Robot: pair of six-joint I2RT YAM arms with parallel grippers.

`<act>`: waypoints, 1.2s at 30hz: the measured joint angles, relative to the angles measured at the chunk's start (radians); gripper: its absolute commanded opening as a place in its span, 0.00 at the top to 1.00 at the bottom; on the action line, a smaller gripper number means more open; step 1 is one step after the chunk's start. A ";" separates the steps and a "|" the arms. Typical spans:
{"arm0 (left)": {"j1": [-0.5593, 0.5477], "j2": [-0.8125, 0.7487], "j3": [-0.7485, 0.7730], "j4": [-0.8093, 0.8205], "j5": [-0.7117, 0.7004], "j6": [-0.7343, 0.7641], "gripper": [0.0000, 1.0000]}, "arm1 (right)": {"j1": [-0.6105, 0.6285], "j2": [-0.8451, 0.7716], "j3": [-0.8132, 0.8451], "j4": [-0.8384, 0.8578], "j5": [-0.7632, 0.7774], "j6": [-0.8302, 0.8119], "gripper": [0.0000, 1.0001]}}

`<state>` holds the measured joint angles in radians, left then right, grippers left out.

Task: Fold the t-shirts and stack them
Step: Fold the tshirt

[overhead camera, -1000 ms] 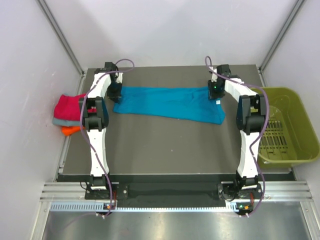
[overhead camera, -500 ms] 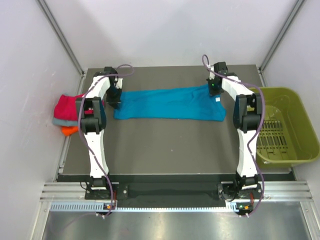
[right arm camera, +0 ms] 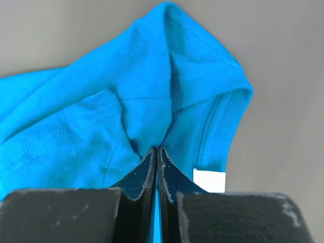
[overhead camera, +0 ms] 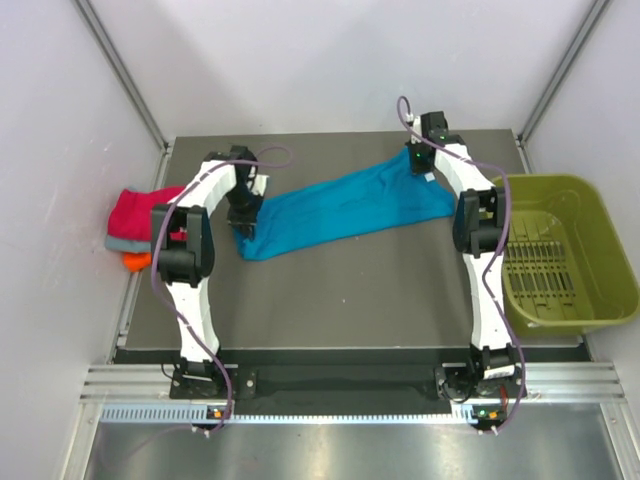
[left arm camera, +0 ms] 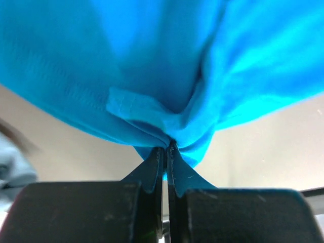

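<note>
A teal-blue t-shirt [overhead camera: 345,210] is stretched between both arms across the dark table, slanting from near left to far right. My left gripper [overhead camera: 243,212] is shut on its left end, the cloth [left arm camera: 162,76] bunching out of the closed jaws. My right gripper [overhead camera: 420,163] is shut on the right end [right arm camera: 126,126], near a white label [right arm camera: 209,180]. Folded magenta-red [overhead camera: 140,212], grey [overhead camera: 122,244] and orange [overhead camera: 138,261] t-shirts lie stacked at the table's left edge.
An olive-green plastic bin [overhead camera: 560,250] stands off the table's right edge. Grey walls and slanted metal posts close in the back and sides. The arm bases sit on a rail at the near edge.
The right gripper closed on the shirt and moved toward the back. The left gripper swung right and nearer with its end, so the shirt now lies at a slant.
</note>
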<state>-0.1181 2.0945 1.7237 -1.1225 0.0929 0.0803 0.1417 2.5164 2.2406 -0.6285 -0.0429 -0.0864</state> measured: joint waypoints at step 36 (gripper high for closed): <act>-0.024 -0.329 -0.060 -0.008 -0.106 0.002 0.35 | 0.055 0.046 0.121 0.125 0.022 -0.024 0.47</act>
<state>-0.1425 1.7657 1.6642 -1.1301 -0.0132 0.0818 0.1967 2.5626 2.3619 -0.5037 -0.0208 -0.1108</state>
